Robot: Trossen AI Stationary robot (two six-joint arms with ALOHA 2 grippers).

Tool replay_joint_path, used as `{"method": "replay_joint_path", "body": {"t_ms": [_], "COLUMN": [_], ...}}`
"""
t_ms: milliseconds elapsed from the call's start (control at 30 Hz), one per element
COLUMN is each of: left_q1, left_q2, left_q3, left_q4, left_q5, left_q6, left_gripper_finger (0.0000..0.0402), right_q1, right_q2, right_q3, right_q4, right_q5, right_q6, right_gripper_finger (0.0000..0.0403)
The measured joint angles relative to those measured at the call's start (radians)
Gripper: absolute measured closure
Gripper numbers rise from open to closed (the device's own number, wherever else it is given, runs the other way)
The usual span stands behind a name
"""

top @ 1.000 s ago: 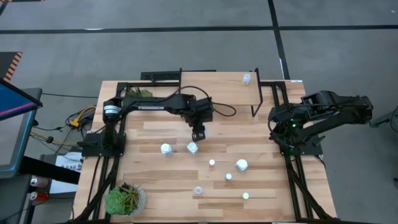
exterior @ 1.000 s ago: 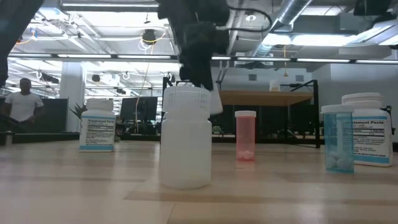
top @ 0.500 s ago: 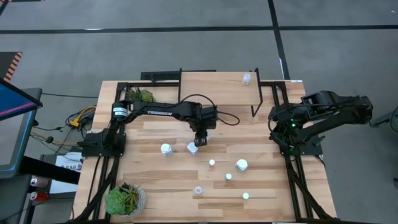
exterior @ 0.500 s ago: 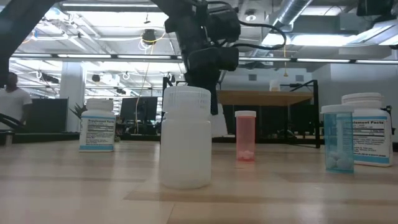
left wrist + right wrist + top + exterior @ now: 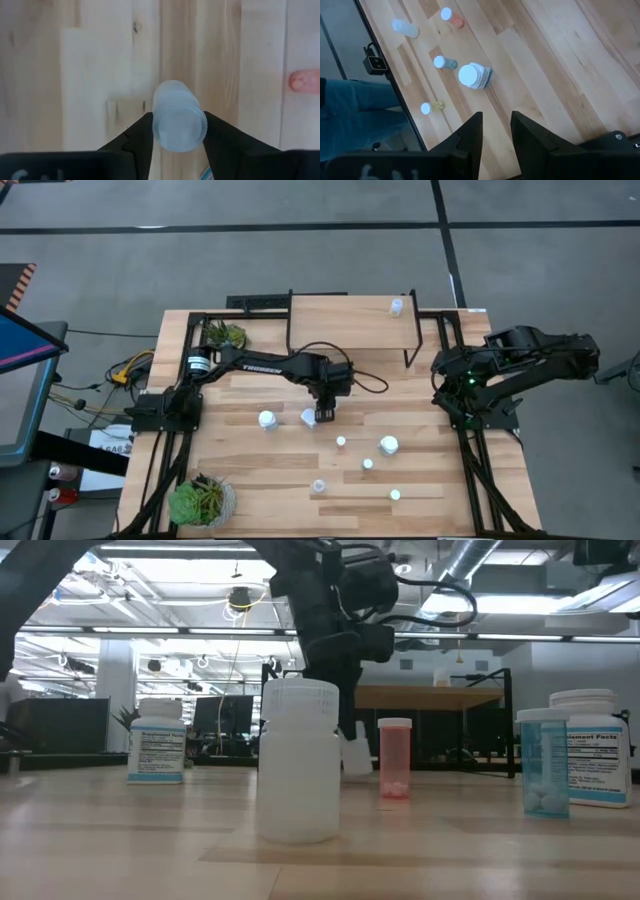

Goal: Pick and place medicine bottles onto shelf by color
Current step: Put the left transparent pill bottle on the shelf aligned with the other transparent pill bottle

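Light-wood worktop (image 5: 260, 470) carries scattered medicine bottles; a large white one (image 5: 158, 741) shows a label too small to read. Mid-worktop, the left hand (image 5: 322, 416), "TROSSEN" lettered on its arm, straddles a white-capped bottle (image 5: 178, 122), fingers (image 5: 140, 137) loosely beside it. Right hand (image 5: 494, 131) waits, slightly parted. Beyond, the shelf (image 5: 350, 320) holds one bottle (image 5: 396, 306).

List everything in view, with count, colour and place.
table: one, light wood planks, centre
shelf: one, light wood on black legs, table's far edge
bottles: seven, white-capped, white, blue or reddish bodies, spread over mid-table
shelf bottle: one, pale, shelf's right end
plants: two, green, table's left side
person: one, blue trousers, beside the table
left gripper: black, at a pale bottle mid-table
right gripper: black, open, parked at table's right edge
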Motion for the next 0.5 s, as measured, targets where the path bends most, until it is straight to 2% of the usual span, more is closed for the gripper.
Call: {"method": "replay_joint_path", "body": {"t_ms": [167, 500], "left_q1": [0.0, 0.0], "left_q2": [0.0, 0.0], "left_q3": [0.002, 0.009], "left_q4": [0.004, -0.005], "left_q5": [0.0, 0.0], "left_q6": [0.013, 0.018], "left_gripper_finger": [0.0243, 0.0238], "right_q1": [0.0, 0.0], "right_q2": [0.0, 0.0], "right_q3": [0.0, 0.0], "right_q4": [0.003, 0.003], "right_q5": [0.0, 0.0], "right_q6": [0.0, -0.002], "right_gripper_finger": [0.0278, 0.0278]}}
